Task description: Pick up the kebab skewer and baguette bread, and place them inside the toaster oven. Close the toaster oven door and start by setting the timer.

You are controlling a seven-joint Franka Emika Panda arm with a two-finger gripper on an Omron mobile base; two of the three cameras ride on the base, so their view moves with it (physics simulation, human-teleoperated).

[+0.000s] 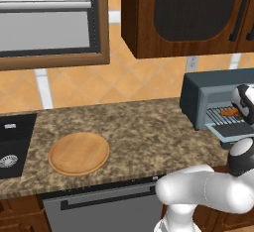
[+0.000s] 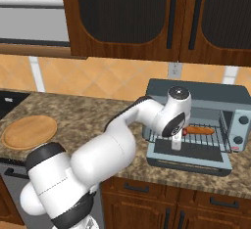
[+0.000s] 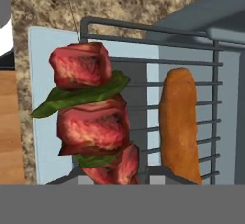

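My pincer (image 3: 114,173) is clamped on the one kebab skewer (image 3: 91,117), three meat chunks with green leaves between, above the wire rack (image 3: 143,65). One baguette bread (image 3: 179,122) lies on that rack inside the toaster oven (image 2: 206,98), door (image 2: 188,159) down. One wooden board (image 1: 79,152) sits on the table (image 1: 144,132).

Matt dark wire rack (image 3: 191,98) beyond fingers; glossy meat on kebab skewer (image 3: 93,117) betw. them; rough-crusted baguette bread (image 3: 179,122) beside; speckled stone counter (image 1: 144,132); wood board (image 1: 79,152).
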